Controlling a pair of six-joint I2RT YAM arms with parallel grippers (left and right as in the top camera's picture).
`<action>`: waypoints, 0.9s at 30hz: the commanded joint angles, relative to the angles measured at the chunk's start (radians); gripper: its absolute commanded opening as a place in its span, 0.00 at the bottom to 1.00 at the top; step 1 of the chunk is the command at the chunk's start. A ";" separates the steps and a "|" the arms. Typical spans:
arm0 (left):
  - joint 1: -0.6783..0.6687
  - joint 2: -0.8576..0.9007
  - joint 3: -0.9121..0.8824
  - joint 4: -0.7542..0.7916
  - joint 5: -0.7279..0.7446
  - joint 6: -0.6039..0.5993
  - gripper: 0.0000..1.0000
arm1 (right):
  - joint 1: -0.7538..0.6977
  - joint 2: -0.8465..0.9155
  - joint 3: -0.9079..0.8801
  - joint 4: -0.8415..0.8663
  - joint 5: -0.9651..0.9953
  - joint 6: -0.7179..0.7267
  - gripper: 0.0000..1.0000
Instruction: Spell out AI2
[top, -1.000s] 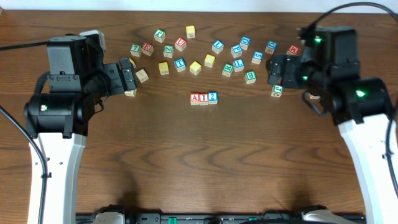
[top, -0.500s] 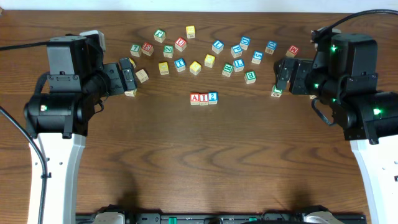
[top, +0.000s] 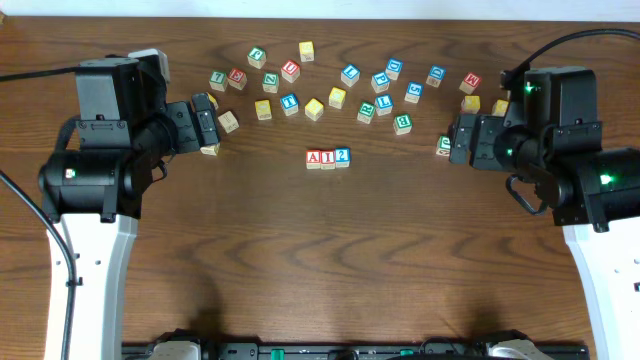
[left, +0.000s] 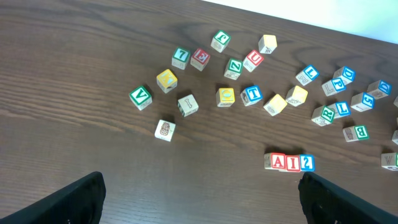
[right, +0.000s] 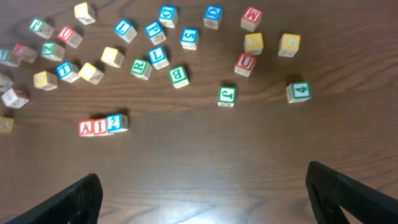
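**AI2 row looks done, risk is in the retreat**

Row: A (top: 314, 158), I (top: 327, 158) and 2 (top: 342, 155) sit touching in a line mid-desk (top: 300, 260), on the near side of the spare cubes (top: 289, 101). From overhead it reads A-I-2 left to right. My read is that the spelling is finished and only the back-off is left.

Jaws: left jaws released, spread wide, empty. Right jaws the same, with nothing between them. Both wrist views show only bare wood in the gap.

What could go wrong:
- Right jaws hang high above a green cube (top: 444, 146) at far right. Only a low sideways swing would shove it, possibly into its neighbours.
- Left jaws have a pale cube (top: 228, 122) well below them at far left, so the same applies there.
- The row is well apart from both sets of jaws. Only a low pass across centre would break it.
- 2 looks slightly farther back than A and I. A corrective nudge could twist it or split the row, so I'd leave it.

Writing:
- Row: A and I are red, 2 is blue.
- Left wrist view: green V (left: 140, 96), green Z (left: 233, 67), blue T (left: 252, 94), red U (left: 253, 59), green R (left: 323, 114), green B (left: 355, 132).
- Right wrist view: green 4 (right: 299, 91), red M (right: 251, 17), blue L (right: 157, 56).
- No brand marks seen. Other faces are too small to read.
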 joint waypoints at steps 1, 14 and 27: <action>0.004 -0.003 0.015 -0.001 -0.005 0.002 0.98 | -0.003 -0.006 -0.001 0.028 0.072 -0.013 0.99; 0.005 -0.003 0.015 -0.001 -0.005 0.002 0.98 | -0.109 -0.158 -0.216 0.414 0.127 -0.100 0.99; 0.004 -0.003 0.015 0.000 -0.005 0.002 0.97 | -0.194 -0.662 -0.995 1.108 0.048 -0.106 0.99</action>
